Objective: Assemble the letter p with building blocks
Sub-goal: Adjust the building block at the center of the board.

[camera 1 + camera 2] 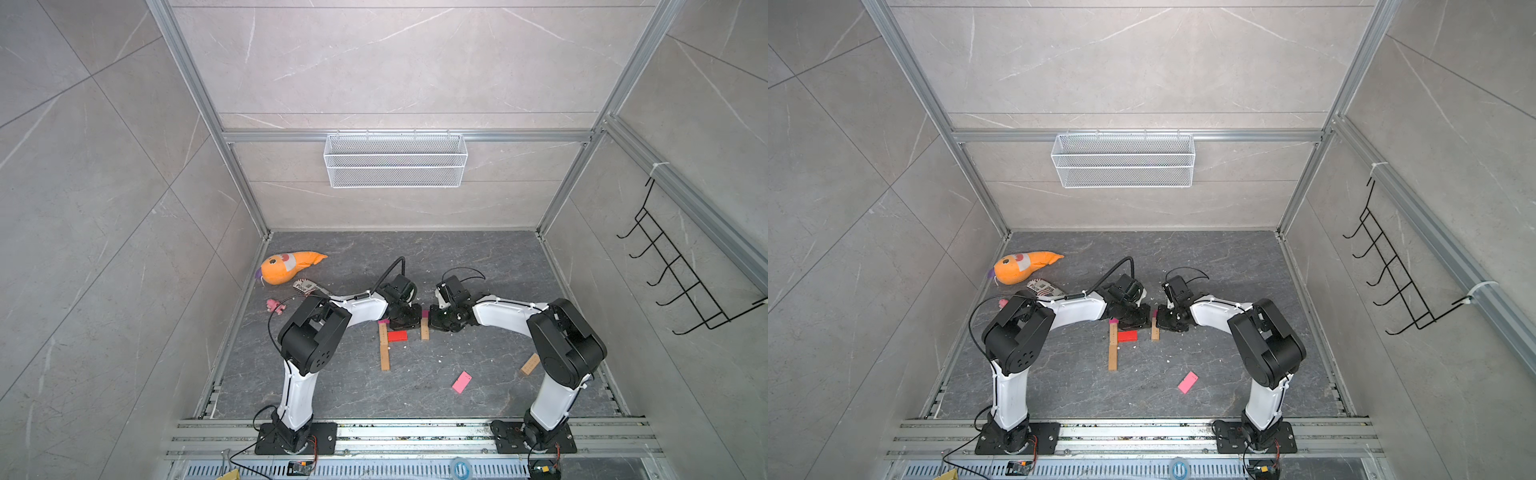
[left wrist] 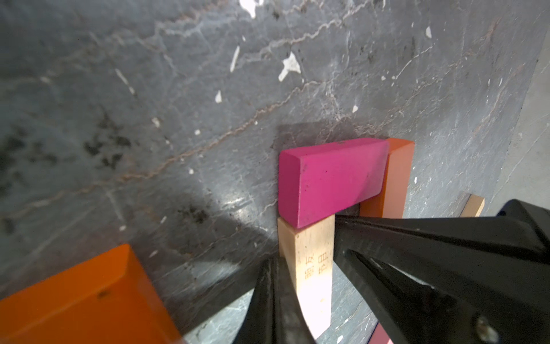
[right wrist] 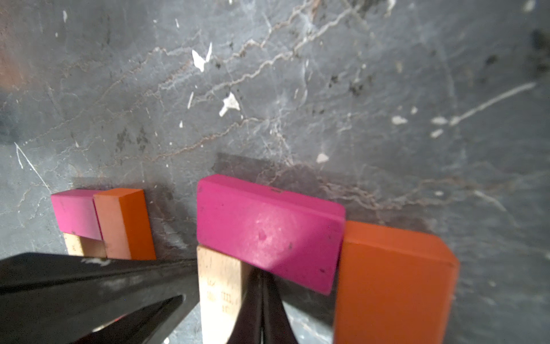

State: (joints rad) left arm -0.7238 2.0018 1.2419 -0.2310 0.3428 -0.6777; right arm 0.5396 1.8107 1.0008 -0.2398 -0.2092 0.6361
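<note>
A long tan stem [image 1: 385, 347] lies on the dark floor with a red brick [image 1: 397, 336] beside it and a magenta brick [image 1: 382, 321] at its far end. To the right lies a short tan brick [image 1: 424, 329]. In the wrist views a magenta brick [image 2: 330, 181] lies across that tan brick's [image 2: 312, 268] far end, with an orange brick [image 3: 393, 283] next to it. My left gripper [image 2: 272, 263] is shut and rests against the tan brick's left side. My right gripper [image 3: 260, 275] is shut and rests against its right side. Neither holds anything.
A loose pink brick [image 1: 461, 381] and a tan brick [image 1: 530, 365] lie near the right arm. An orange plush [image 1: 286, 268], a small pink plush [image 1: 275, 305] and a printed card [image 1: 305, 286] sit at the far left. A wire basket [image 1: 395, 160] hangs on the back wall.
</note>
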